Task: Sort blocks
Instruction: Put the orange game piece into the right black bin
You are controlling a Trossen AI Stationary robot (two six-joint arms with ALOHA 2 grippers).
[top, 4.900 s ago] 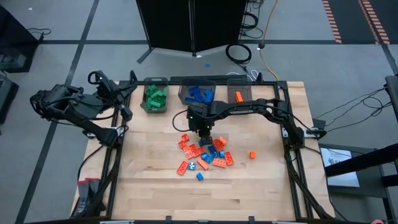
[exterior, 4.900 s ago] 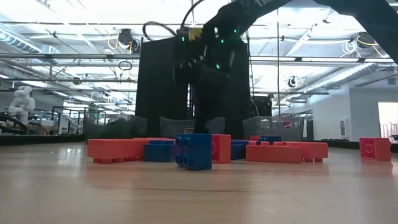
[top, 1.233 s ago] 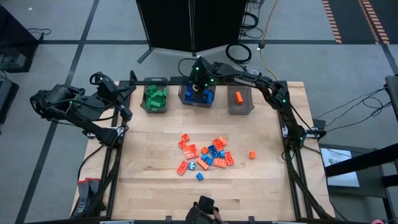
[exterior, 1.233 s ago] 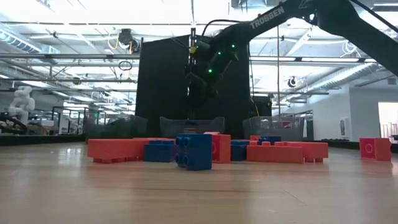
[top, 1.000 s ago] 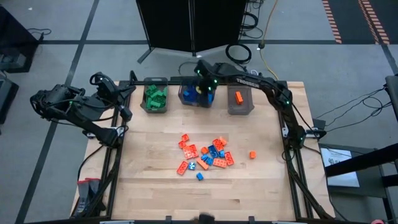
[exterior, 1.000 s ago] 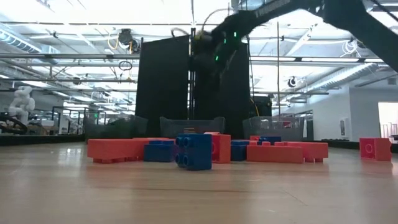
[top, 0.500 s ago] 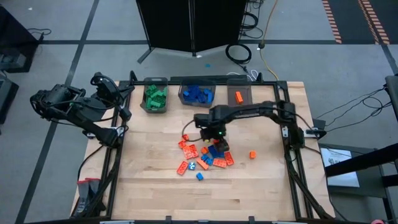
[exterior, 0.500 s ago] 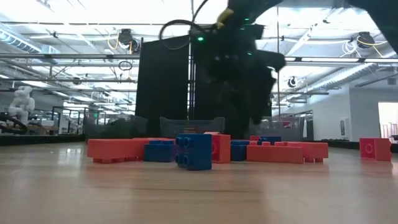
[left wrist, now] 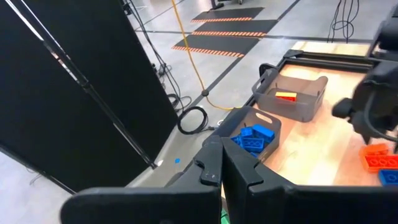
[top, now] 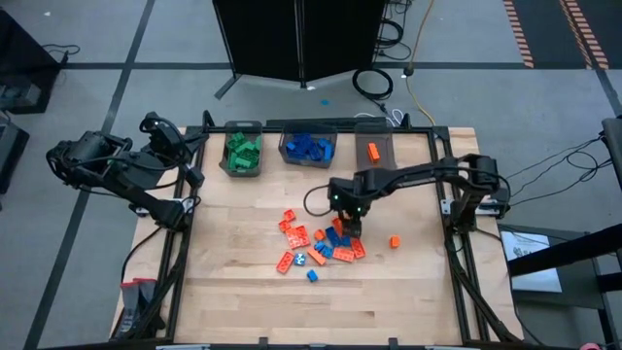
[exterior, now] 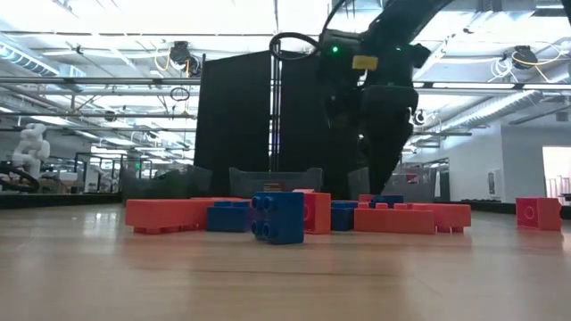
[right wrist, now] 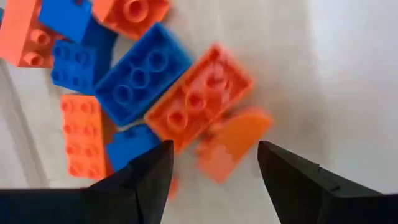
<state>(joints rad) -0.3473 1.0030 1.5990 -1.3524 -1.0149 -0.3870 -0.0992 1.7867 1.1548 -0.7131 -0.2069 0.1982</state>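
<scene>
A heap of orange-red and blue blocks (top: 319, 245) lies at the middle of the table. One orange block (top: 395, 241) lies apart to its right. My right gripper (top: 348, 228) hangs open over the heap's right part, fingers pointing down. In the right wrist view its fingers (right wrist: 149, 180) stand either side of a small orange block (right wrist: 231, 144) below a long orange brick (right wrist: 199, 102), touching neither. My left gripper (left wrist: 221, 171) is shut and holds nothing, raised beyond the table's left edge (top: 192, 173).
Three grey bins stand along the far edge: one with green blocks (top: 242, 153), one with blue blocks (top: 308, 148), one with a single orange block (top: 373, 154). A black frame (top: 457, 253) rims the table. Bare wood lies near the front edge (top: 321, 311).
My right gripper has swung from above the blue bin toward the near edge and right, and sunk down over the heap's right part, tipping steeper downward. The blocks on the table have not moved.
</scene>
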